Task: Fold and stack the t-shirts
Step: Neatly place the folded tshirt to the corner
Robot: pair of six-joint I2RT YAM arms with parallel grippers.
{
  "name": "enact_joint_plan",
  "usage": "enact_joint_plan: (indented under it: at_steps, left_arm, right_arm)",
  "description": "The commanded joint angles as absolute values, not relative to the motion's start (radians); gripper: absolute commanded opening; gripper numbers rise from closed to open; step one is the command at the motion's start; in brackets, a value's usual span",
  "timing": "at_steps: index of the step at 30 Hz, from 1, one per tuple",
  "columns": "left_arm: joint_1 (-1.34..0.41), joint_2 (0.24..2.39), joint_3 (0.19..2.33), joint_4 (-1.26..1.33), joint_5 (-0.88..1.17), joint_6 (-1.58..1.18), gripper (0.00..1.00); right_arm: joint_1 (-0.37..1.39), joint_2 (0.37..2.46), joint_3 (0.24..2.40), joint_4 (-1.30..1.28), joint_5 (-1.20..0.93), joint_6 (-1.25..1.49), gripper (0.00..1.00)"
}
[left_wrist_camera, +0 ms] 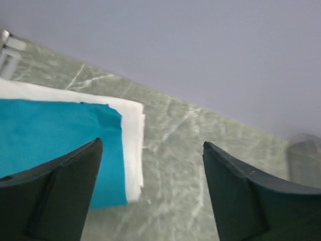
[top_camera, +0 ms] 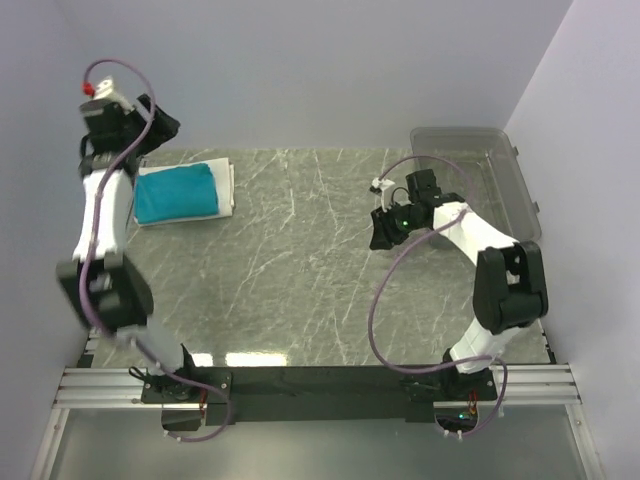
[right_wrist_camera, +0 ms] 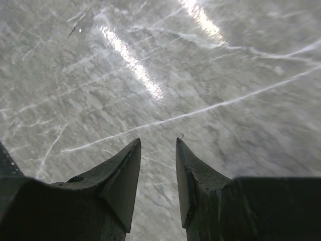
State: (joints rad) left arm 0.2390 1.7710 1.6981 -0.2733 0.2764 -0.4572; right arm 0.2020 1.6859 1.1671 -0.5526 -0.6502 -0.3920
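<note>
A folded teal t-shirt [top_camera: 176,194] lies on top of a folded white t-shirt [top_camera: 228,185] at the table's far left. The left wrist view shows the teal t-shirt [left_wrist_camera: 50,135] stacked on the white t-shirt [left_wrist_camera: 131,135], whose edge sticks out to the right. My left gripper [top_camera: 155,125] hangs above the stack's far left corner. Its jaws [left_wrist_camera: 151,143] stand wide open with nothing between them. My right gripper [top_camera: 385,230] hovers over bare table right of centre. Its fingers [right_wrist_camera: 158,140] are parted a little and hold nothing.
A clear plastic bin [top_camera: 485,175] stands at the far right, behind my right arm, and shows faintly in the left wrist view [left_wrist_camera: 303,150]. The grey marble tabletop [top_camera: 300,270] runs to a pale back wall. Cables loop off both arms.
</note>
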Motion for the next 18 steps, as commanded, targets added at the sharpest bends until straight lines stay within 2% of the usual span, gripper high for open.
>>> enact_joint_plan:
  at_steps: [1, 2, 5, 9, 11, 12, 18]
  left_arm:
    - [0.303, 1.510, 1.461, -0.163, 0.284, -0.492, 0.92]
    - [0.320, 1.462, 1.336, -0.146, 0.307, -0.515, 0.95]
    - [0.362, 1.324, 1.153, -0.139, 0.403, -0.535, 0.96]
    - [0.359, 1.183, 1.048, -0.240, 0.396, -0.408, 0.97]
    - [0.339, 1.125, 1.008, -0.277, 0.359, -0.365, 0.97]
    - [0.333, 1.071, 0.999, -0.311, 0.347, -0.335, 0.97]
    - [0.267, 0.951, 0.939, -0.397, 0.302, -0.314, 0.99]
  right_arm:
    - [0.190, 1.577, 1.221, -0.555, -0.575, -0.440, 0.42]
    - [0.184, 1.550, 1.224, -0.555, -0.551, -0.440, 0.42]
    - [0.170, 1.494, 1.232, -0.549, -0.522, -0.431, 0.44]
    - [0.147, 1.437, 1.250, -0.555, -0.511, -0.405, 0.51]
    - [0.141, 1.407, 1.252, -0.548, -0.499, -0.382, 0.65]
    - [0.135, 1.395, 1.250, -0.543, -0.483, -0.371, 0.85]
    - [0.109, 1.302, 1.236, -0.520, -0.413, -0.256, 0.89]
